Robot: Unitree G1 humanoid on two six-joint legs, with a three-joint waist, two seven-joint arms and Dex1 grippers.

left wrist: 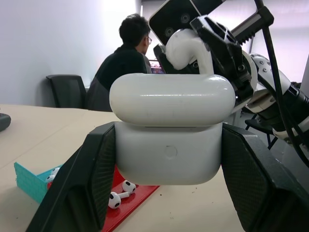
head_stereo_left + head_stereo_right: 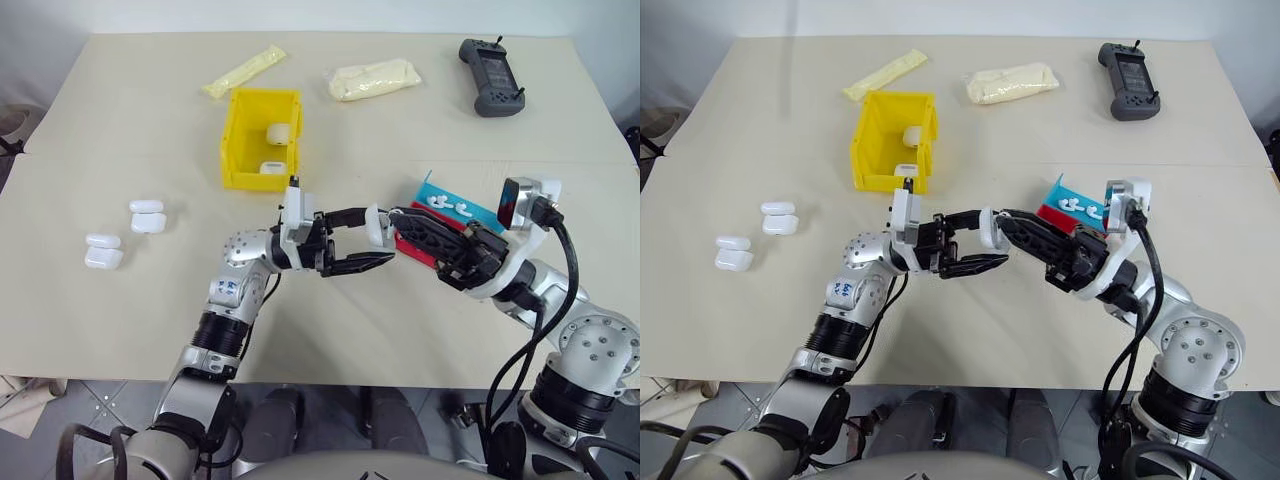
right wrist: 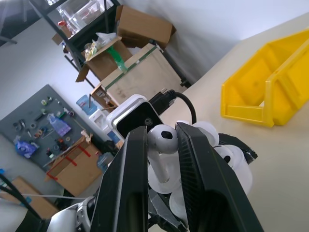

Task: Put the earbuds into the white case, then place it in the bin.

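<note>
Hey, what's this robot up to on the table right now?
It is loading an earbud case. The left tool is shut on a white case, held above the table. The right tool is shut on an earbud, right at the top of that case. More earbuds lie in the red-and-blue tray, and the yellow bin already holds two cases.

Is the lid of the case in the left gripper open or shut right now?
Open. The lid stands tilted up off the case, and the right gripper holds an earbud just above it.
</note>
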